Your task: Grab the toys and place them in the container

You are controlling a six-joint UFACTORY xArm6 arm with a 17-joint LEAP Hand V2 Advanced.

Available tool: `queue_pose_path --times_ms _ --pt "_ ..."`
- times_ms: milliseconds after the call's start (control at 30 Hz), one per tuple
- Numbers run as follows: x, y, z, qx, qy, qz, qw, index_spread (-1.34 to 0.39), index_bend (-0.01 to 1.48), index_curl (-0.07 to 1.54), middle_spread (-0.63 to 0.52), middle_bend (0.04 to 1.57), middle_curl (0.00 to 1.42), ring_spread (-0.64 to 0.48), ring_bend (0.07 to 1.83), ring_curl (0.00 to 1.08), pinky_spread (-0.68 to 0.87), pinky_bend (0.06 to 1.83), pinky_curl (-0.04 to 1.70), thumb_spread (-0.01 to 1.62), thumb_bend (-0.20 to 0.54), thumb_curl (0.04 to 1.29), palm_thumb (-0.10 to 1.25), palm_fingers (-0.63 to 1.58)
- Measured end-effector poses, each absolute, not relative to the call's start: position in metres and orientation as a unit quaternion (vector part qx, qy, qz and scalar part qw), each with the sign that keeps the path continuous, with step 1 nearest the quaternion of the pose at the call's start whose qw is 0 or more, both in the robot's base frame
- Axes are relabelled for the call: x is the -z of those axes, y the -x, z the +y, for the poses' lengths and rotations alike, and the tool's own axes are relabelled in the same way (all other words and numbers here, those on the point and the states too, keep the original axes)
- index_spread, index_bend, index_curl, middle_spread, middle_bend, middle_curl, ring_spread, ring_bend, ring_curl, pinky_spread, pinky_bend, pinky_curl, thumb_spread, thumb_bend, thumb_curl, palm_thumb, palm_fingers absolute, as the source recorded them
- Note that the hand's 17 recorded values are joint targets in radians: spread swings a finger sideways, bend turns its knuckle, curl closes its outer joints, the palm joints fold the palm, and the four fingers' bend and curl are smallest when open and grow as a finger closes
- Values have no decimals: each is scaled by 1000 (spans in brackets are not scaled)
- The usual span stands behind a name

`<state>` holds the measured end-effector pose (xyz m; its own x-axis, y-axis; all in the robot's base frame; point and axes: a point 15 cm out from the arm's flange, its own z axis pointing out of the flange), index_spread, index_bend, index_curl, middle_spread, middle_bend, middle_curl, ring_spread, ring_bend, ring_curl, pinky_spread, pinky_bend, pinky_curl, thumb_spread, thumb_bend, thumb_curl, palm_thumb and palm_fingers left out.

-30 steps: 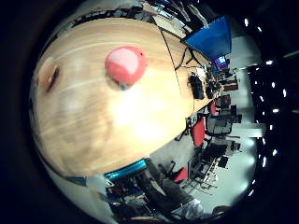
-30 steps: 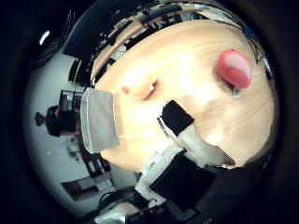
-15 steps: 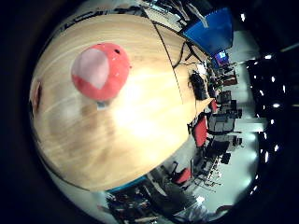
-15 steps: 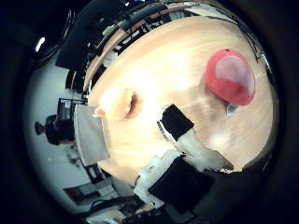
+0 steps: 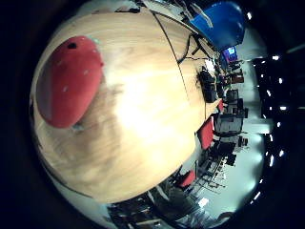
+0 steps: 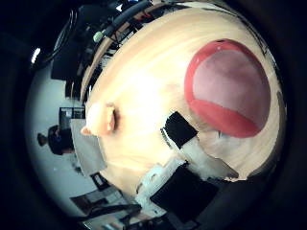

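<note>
- Your hand [image 6: 192, 158] dropped way closer since before; the red toy [image 6: 225, 88] filled much more of both views.
- One red toy under the palm, one pale toy [image 6: 100, 120] off beside.
- Couldn't tell the fingers' state.

A wooden table [image 5: 143, 143] fills much of both views. Beyond its edge stand red chairs [image 5: 206, 133], dark desks with equipment [image 5: 209, 88] and a blue panel [image 5: 224, 21]. Small ceiling lights [image 5: 267, 86] dot the room. A grey panel [image 6: 86, 153] sits by the table's edge.
</note>
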<state>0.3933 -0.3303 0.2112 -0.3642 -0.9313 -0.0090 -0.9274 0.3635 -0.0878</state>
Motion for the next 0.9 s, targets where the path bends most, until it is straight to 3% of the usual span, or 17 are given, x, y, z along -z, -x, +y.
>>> queue_pose_path --times_ms 200,433,533,567,667,767,900 --pt "-189 -402 -341 19 566 824 24 -430 145 280 -113 194 362 -73 480 221 314 554 227 1071 -28 284 394 282" --pt "-175 -404 -356 3 565 825 20 -437 112 243 -120 183 349 -121 595 249 197 724 259 1033 -27 285 386 313" --pt "-171 -403 -355 -3 566 824 19 -450 78 213 -134 182 342 -170 704 274 86 863 286 1024 -26 286 389 368" --pt "-171 -403 -354 -4 568 823 19 -455 26 177 -154 165 333 -220 815 302 -48 1059 332 1019 -25 289 394 470" --pt "-170 -402 -353 -6 569 822 19 -474 21 132 -193 184 328 -292 953 343 -252 1303 392 1013 -20 293 417 559" --pt "-164 -397 -348 -23 569 822 16 -487 43 96 -247 235 349 -347 1087 394 -402 1443 438 1011 -14 300 454 643" --pt "-161 -393 -343 -37 575 817 14 -503 81 76 -316 329 386 -382 1163 427 -485 1484 449 1029 14 321 567 753"
